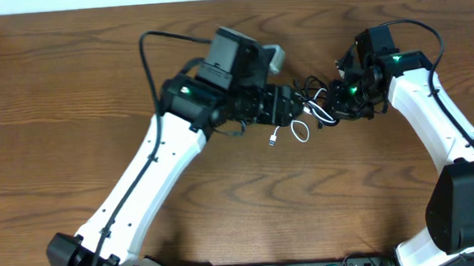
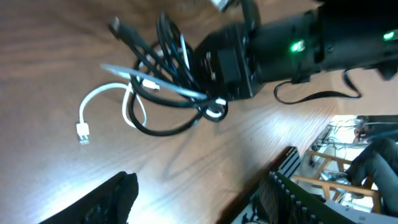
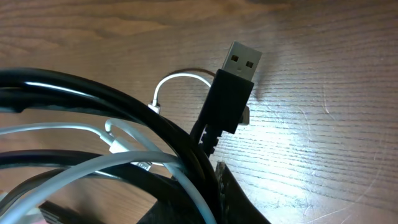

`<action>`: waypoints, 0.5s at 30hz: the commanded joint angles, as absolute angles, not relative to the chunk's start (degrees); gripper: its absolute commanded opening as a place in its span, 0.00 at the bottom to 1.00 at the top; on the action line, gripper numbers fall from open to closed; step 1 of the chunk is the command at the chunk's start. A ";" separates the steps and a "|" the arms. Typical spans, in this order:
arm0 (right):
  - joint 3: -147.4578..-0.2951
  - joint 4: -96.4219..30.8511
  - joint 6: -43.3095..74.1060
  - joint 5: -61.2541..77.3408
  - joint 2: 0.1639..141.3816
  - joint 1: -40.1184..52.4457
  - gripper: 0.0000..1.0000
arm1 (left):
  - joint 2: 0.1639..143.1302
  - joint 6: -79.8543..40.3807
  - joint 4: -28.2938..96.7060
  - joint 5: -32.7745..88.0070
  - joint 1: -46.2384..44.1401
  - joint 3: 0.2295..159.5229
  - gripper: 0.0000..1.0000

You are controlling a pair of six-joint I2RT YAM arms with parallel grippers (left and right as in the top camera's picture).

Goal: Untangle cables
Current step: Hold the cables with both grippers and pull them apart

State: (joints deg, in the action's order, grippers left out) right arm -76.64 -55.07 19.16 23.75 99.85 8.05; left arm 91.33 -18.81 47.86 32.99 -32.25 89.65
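Clearly nothing is untangled; a thin black cord (image 2: 163, 129) and a thin white cord (image 2: 99, 94) hang knotted above the brown wooden bench (image 1: 55, 119); our right fingers (image 1: 336, 100) clamp both; our left fingers (image 1: 289, 105) gape wide, empty.

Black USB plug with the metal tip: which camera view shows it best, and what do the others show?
Right wrist view: the black USB plug is close and sharp. Left wrist shows a small dark plug, perhaps the same; overhead loses it in the tangle.
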 commanded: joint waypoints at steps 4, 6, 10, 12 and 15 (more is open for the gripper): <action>-76.51 -54.92 19.66 22.28 98.56 7.97 0.08 | 97.01 -36.03 45.50 31.88 -32.82 89.03 0.67; -76.51 -54.83 19.66 21.56 98.56 7.97 0.08 | 97.95 -38.17 42.24 35.99 -32.82 89.03 0.67; -76.49 -54.94 19.40 20.88 98.56 7.97 0.09 | 98.13 -30.72 36.49 37.93 -33.12 89.03 0.67; -76.49 -54.96 19.20 20.91 98.56 7.97 0.09 | 98.06 -20.38 35.97 36.93 -33.12 89.03 0.67; -76.49 -55.11 18.44 20.88 98.56 7.97 0.10 | 98.06 -1.87 40.77 29.34 -33.12 89.03 0.67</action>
State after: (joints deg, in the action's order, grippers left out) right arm -76.64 -55.05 19.14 20.95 99.85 8.05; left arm 98.54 -22.28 37.78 35.09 -33.12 89.27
